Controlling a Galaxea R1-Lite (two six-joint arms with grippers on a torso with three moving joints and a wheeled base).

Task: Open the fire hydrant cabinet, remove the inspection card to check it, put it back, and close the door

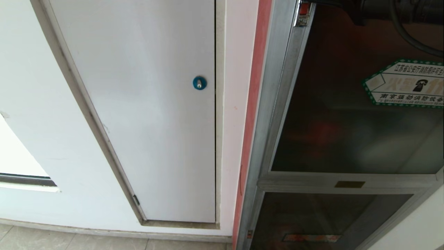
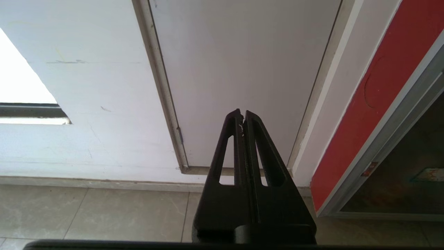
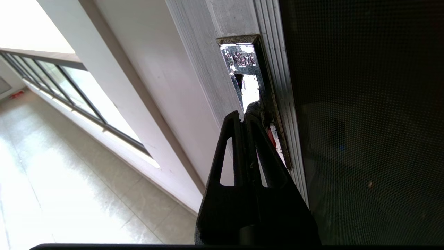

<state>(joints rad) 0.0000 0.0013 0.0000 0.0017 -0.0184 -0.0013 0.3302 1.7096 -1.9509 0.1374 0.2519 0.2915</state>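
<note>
The sticker [image 1: 407, 83] on the door [image 1: 347, 114] is cut off by the head view's right edge, and its printed characters are only partly legible. The red latch [image 1: 304, 9] is clipped by the top edge of that view, as is the right arm [image 1: 395, 10], of which only a dark part and a cable are seen. Behind the smoked glass only dim reddish shapes are made out; the cabinet's contents cannot be identified. In the right wrist view the latch recess [image 3: 248, 80] is partly hidden behind the right tool [image 3: 242, 116], so contact cannot be judged.
</note>
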